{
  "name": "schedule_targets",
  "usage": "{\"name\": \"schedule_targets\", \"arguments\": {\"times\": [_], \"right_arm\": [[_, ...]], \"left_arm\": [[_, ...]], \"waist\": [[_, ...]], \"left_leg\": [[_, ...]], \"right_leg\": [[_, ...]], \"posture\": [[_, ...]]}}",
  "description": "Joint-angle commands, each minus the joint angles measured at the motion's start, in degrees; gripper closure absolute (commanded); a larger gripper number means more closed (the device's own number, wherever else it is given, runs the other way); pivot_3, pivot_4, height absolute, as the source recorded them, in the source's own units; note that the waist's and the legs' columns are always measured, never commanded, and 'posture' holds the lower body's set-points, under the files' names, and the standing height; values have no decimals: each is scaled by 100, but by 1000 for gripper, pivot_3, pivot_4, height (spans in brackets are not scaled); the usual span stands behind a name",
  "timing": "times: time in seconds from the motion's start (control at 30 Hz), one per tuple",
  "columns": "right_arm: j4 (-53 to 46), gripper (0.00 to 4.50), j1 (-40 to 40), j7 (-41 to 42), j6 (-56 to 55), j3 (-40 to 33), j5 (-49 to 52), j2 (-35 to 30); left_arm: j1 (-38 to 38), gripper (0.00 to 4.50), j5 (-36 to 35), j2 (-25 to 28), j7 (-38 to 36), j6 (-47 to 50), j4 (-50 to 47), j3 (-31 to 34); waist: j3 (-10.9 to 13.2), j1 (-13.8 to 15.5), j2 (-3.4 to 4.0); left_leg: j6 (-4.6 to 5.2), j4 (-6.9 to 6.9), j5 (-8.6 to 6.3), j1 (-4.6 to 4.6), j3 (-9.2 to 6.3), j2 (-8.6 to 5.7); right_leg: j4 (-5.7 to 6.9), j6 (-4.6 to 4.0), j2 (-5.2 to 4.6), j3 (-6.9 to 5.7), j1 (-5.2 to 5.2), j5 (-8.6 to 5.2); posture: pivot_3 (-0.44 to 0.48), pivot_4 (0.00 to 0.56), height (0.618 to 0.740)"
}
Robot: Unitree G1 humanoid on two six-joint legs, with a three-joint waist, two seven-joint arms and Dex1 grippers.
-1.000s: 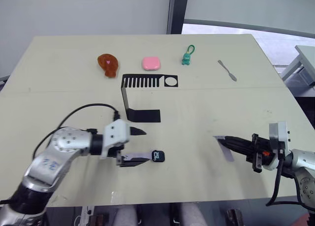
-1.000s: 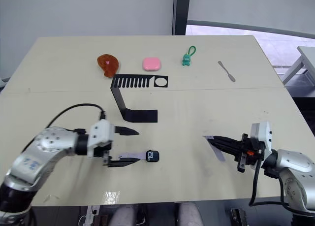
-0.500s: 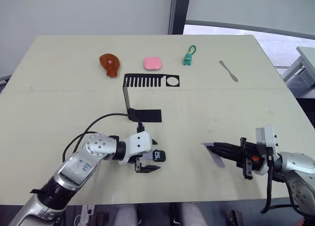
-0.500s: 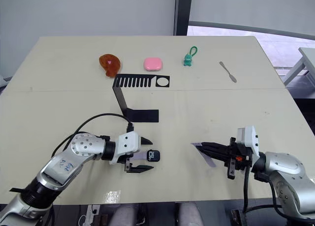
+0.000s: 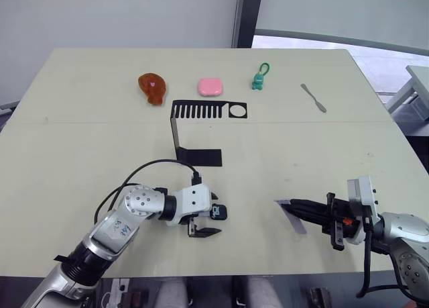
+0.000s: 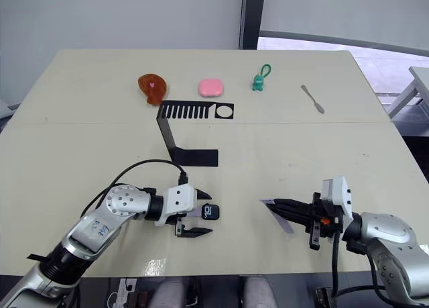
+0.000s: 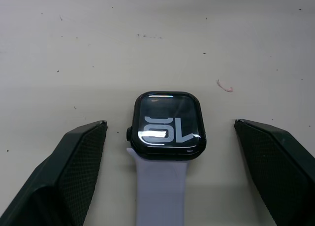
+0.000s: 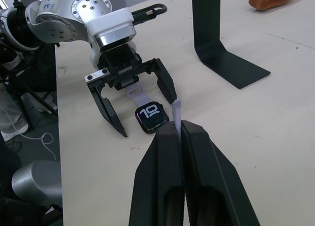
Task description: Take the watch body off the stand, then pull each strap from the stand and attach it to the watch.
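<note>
Lying on the table: we see the watch body flat on the table, screen up with light digits, near the front edge and in front of the stand's base.
Attached strap: one pale strap already joins the watch body and runs back between our left fingers.
Left gripper: our left gripper sits low over the table with its fingers spread wide apart, one on each side of the watch body, touching neither it nor the strap as far as we can tell.
Right gripper: our right gripper has its fingers pressed together on the second strap, whose free end pokes out past the tips toward the watch.
Stand: the stand rests upright mid-table, its slotted top bar bare.
Far side of the table: a brown figure, a pink case, a green keychain and a grey tool lie in a row, well apart from both grippers.
</note>
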Motion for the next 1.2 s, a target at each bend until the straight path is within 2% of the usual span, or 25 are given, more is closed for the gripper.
{"name": "schedule_targets", "arguments": {"times": [0.03, 0.07, 0.13, 0.17, 0.3, 0.67, 0.8, 1.0, 1.2], "right_arm": [[-214, 4500, 11, -22, 7, -166, 122, -50], [-214, 4500, 7, -26, 10, -162, 124, -51], [-225, 4500, -15, -43, 34, -147, 133, -48], [-227, 4500, -33, -54, 48, -134, 133, -43], [-241, 4500, -94, -100, 106, -86, 131, -24], [-282, 4500, -150, -181, 114, -17, 61, 30], [-343, 4500, -174, -315, -537, 23, -515, 200], [-701, 4500, -95, -506, -1932, 67, -1692, 321], [-741, 4500, -243, -678, -2897, 485, -2439, 418]], "left_arm": [[103, 23, 145, -69, -1, -80, 249, -113], [104, 23, 153, -77, -9, -100, 279, -109], [109, 548, 154, -95, -26, -116, 383, -109], [107, 903, 156, -102, -40, -125, 440, -115], [81, 2861, 192, -154, -64, -211, 652, -119], [125, 2917, 157, -218, -72, -580, 843, 9], [98, 2917, -504, -358, -242, -377, 564, 468], [-36, 2917, -2541, -414, -280, 1760, -170, 1682], [-611, 2917, -3896, -757, 274, 3503, -72, 2360]], "waist": [[-1, 49, 0], [-1, 69, 0], [-1, 81, 0], [-2, 85, 0], [-9, 86, 1], [-20, 86, 1], [-20, 84, 0], [-18, 74, 0], [-17, 79, -2]], "left_leg": [[1, 3, -1, 1, 0, 0], [2, 6, -2, 0, 0, 0], [3, 8, -3, 0, 0, 0], [4, 8, -4, 0, 1, 0], [4, 10, -4, 2, 0, 0], [5, 12, -5, 8, 0, 0], [4, 13, -5, 5, 0, 0], [-1, 16, -3, -5, 1, 1], [-2, 23, -2, -4, 0, -3]], "right_leg": [[1, 0, 0, 0, 1, 0], [2, 0, 0, 0, 1, 0], [3, 0, -1, 1, 2, 0], [4, 0, -1, 1, 2, 0], [7, 0, -2, 0, 3, 0], [9, 0, -2, 0, 11, 0], [11, 0, -2, -1, 7, 0], [23, 5, 0, 0, -10, -3], [26, 9, 1, 1, -6, -6]], "posture": [[0, 150, 740], [0, 150, 740], [0, 150, 740], [0, 150, 740], [0, 150, 740], [0, 150, 740], [0, 150, 740], [0, 150, 740], [0, 150, 740]]}}
